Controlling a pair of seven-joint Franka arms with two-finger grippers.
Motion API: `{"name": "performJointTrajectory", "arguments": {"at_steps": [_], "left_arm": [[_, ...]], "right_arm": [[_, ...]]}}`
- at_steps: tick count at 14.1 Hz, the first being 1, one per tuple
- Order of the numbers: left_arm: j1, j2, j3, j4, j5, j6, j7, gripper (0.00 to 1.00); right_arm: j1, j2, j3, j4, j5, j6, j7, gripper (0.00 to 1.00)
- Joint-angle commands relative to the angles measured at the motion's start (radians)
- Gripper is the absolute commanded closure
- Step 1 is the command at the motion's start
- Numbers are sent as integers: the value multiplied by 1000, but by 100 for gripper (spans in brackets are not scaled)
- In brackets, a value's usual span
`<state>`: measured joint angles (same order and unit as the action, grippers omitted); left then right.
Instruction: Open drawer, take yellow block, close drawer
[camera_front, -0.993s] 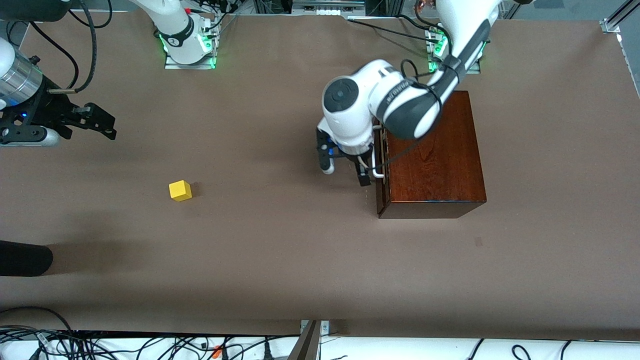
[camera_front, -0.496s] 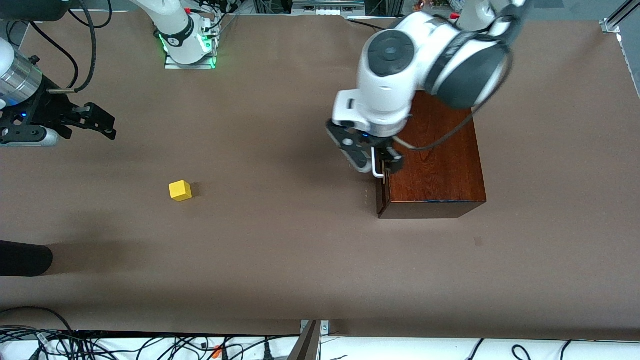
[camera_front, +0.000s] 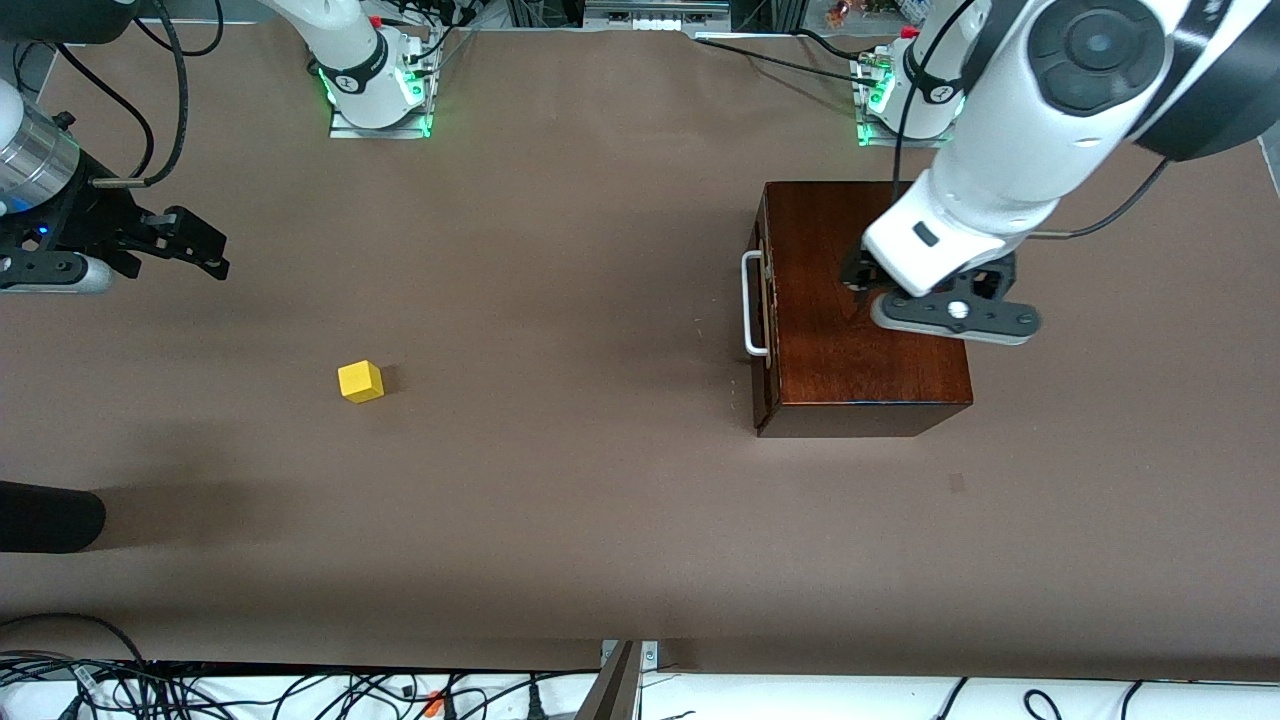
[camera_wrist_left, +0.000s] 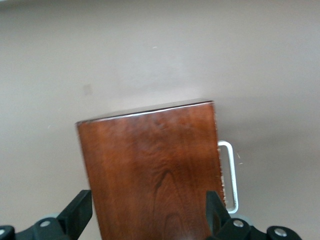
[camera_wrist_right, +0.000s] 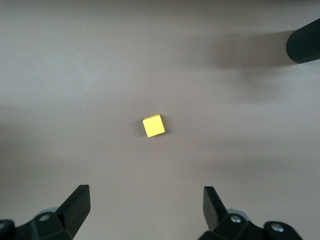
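Under the left gripper (camera_front: 935, 300) sits the glossy top of the wooden box (camera_front: 860, 330); its fingers (camera_wrist_left: 80, 212) stand spread wide w/ nothing between them, hanging above the lid rather than at the white handle (camera_front: 752, 305), which lies off to one side of it toward the right arm's end of the table; the drawer (camera_front: 764, 310) looks shut or nearly so, since no pale interior shows; so, as I judge it, the drawer work looks finished and this arm is clear of the front, keeping out of the way.

Over the table's edge at the right arm's end hangs the right gripper (camera_front: 195, 245), also spread and empty; the yellow block (camera_front: 361, 381) lies on the bare table (camera_front: 560, 500), well apart from the box and nearer the front camera than that gripper's spot; the right wrist view frames the block between its open fingers (camera_wrist_right: 77, 205); block already out of the drawer.
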<state>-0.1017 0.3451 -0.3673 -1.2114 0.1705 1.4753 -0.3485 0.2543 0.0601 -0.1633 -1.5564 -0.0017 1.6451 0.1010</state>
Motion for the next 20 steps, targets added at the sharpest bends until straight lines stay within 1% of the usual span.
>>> {"name": "performJointTrajectory", "arguments": {"at_steps": [1,2,6,7,8,9,11,12,14,15,16,18,19,20], "left_arm": [[97,-57,-12,-33,-81,-27,-37,0],[140,-67,-13,-37,-100,-47,-24,0],[190,-95,-9,-33,-103,-96,-14,0],[223,-98,-18,-37,-104,-95,26,0],[231,-112,-18,-42,-106,-92,84,0],[237,-126,-18,-68,-105,-84,123,0],[278,-182,-19,-156,-106,-5,181,0],[283,-208,-19,-193,-106,17,197,0],[306,-216,-16,-204,-115,28,238,0],[295,-221,5,-208,-130,26,271,0],[269,-224,43,-209,-134,25,289,0],[156,-274,184,-270,-146,31,327,0],[111,-306,244,-308,-167,54,341,0],[79,-331,284,-344,-177,74,347,0]], "right_arm": [[-1,9,-5,27,17,-21,-17,0],[-1,9,-5,27,17,-21,-17,0],[-1,9,-5,27,23,-21,-15,0],[-1,9,-5,27,32,-19,-15,0],[-1,9,-5,27,32,-19,-15,0],[-1,9,-5,27,32,-19,-15,0],[-1,9,-4,27,40,-21,-15,0],[-1,9,-4,27,40,-21,-15,0],[-1,9,-5,27,40,-21,-15,0],[-1,9,-5,27,40,-21,-15,0],[-1,9,-5,27,40,-21,-15,0],[-1,9,-5,27,40,-21,-15,0],[-1,9,-5,27,40,-21,-14,0],[-1,9,-5,27,40,-21,-14,0]]}}
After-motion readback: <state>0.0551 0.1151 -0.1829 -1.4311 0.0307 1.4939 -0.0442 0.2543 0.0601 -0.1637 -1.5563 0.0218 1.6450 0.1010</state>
